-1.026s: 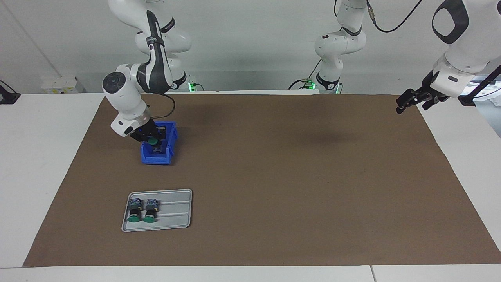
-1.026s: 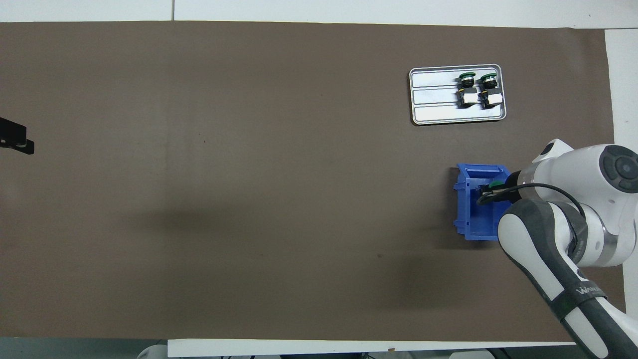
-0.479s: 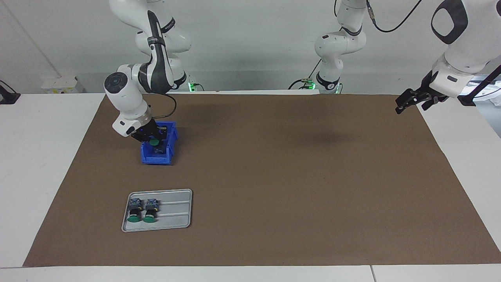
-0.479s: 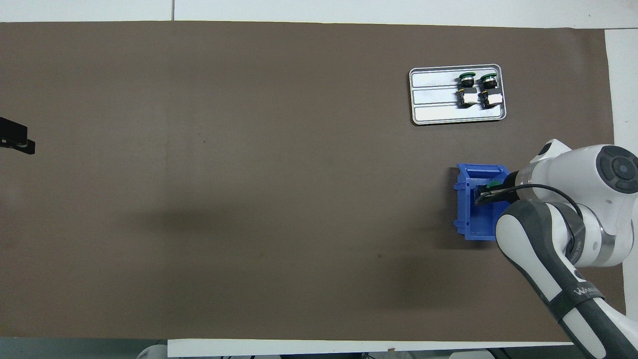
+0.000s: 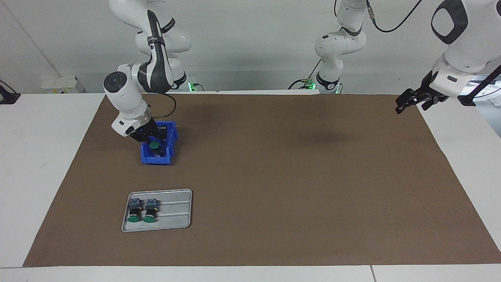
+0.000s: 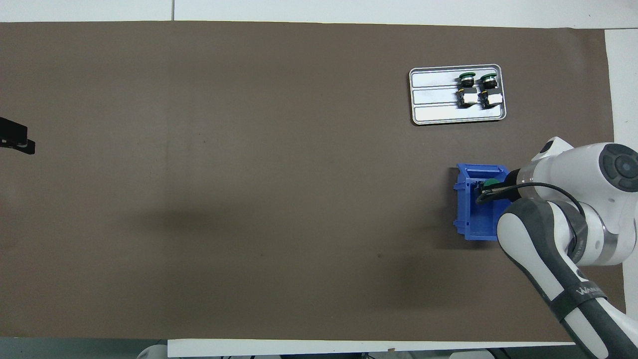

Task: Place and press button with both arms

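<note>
**Button in blue bin, right pincer letting go**

Since the earlier frames, little has shifted: the right pincer was seen more nearly closed, and it is now opening at the same height in the blue bin, with the green cap showing at its fingers.

Item 1. Button: green cap uppermost, inside the bin, at the right arm's end of the table. It is judged to be let go by the right pincer, whose fingers are opening from its body.

Item 2. Grey tray: set farther from the robots than the bin. Two like buttons are laid side by side in it, at the end toward the right arm; the remaining grooves are unfilled.

Item 3. Left pincer: held in the air over the edge of the brown mat at the left arm's end, waiting. It is released, with its fingers wide open.

Handling note. The lift of the emptied pincer is best made straight up until the bin walls are cleared, so that the cap is not snagged. The button should then be left in the bin.
</note>
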`<state>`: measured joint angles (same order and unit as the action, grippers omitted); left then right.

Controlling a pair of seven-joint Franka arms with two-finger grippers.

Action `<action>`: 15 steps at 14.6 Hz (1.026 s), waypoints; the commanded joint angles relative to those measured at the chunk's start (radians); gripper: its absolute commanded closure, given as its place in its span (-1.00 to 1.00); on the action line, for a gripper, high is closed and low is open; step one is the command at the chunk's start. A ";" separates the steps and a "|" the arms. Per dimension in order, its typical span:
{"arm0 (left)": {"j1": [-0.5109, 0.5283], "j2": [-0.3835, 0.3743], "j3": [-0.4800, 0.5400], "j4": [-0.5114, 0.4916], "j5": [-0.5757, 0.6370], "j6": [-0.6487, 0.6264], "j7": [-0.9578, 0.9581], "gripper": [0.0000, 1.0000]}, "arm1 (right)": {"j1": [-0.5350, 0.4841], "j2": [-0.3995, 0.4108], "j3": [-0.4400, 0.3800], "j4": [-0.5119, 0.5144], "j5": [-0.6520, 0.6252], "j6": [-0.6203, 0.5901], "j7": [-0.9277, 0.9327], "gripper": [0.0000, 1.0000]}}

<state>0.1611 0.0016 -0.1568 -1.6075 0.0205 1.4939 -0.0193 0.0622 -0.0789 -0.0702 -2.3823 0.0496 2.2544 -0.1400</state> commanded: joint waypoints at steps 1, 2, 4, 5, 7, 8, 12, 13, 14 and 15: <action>-0.002 -0.018 -0.004 -0.011 0.012 -0.001 -0.001 -1.00 | -0.009 -0.021 0.007 0.098 0.010 -0.128 -0.015 -0.39; -0.002 -0.018 -0.004 -0.009 0.010 -0.001 0.002 -1.00 | -0.012 -0.019 0.006 0.150 0.009 -0.177 -0.018 -0.55; -0.002 -0.017 -0.004 -0.009 0.010 -0.001 0.004 -1.00 | -0.019 -0.021 0.004 0.234 0.009 -0.263 -0.023 -0.99; -0.002 -0.017 -0.006 -0.009 0.012 -0.001 0.004 -1.00 | -0.019 -0.021 0.001 0.294 0.009 -0.329 -0.020 -0.99; -0.002 -0.018 -0.006 -0.009 0.010 -0.003 0.006 -1.00 | -0.028 -0.013 -0.002 0.432 -0.004 -0.476 -0.013 -0.99; -0.003 -0.018 -0.006 -0.009 0.012 -0.003 0.007 -1.00 | -0.053 -0.009 -0.002 0.510 -0.005 -0.552 -0.013 -0.99; -0.003 -0.018 -0.007 -0.011 0.010 -0.009 0.009 -1.00 | -0.062 0.102 -0.002 0.829 -0.048 -0.800 0.011 -0.99; -0.003 -0.018 -0.007 -0.011 0.010 -0.009 0.009 -1.00 | -0.058 0.106 0.000 0.853 -0.066 -0.809 0.048 -0.99; -0.003 -0.018 -0.009 -0.011 0.010 -0.007 0.009 -1.00 | -0.052 0.107 0.004 0.864 -0.082 -0.808 0.051 -0.99; -0.003 -0.020 -0.009 -0.011 0.010 -0.007 0.009 -1.00 | -0.050 0.107 0.007 0.870 -0.085 -0.814 0.051 -0.99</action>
<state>0.1609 0.0011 -0.1625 -1.6075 0.0204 1.4940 -0.0188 0.0086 -0.0249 -0.0750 -1.5812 -0.0071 1.4724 -0.1135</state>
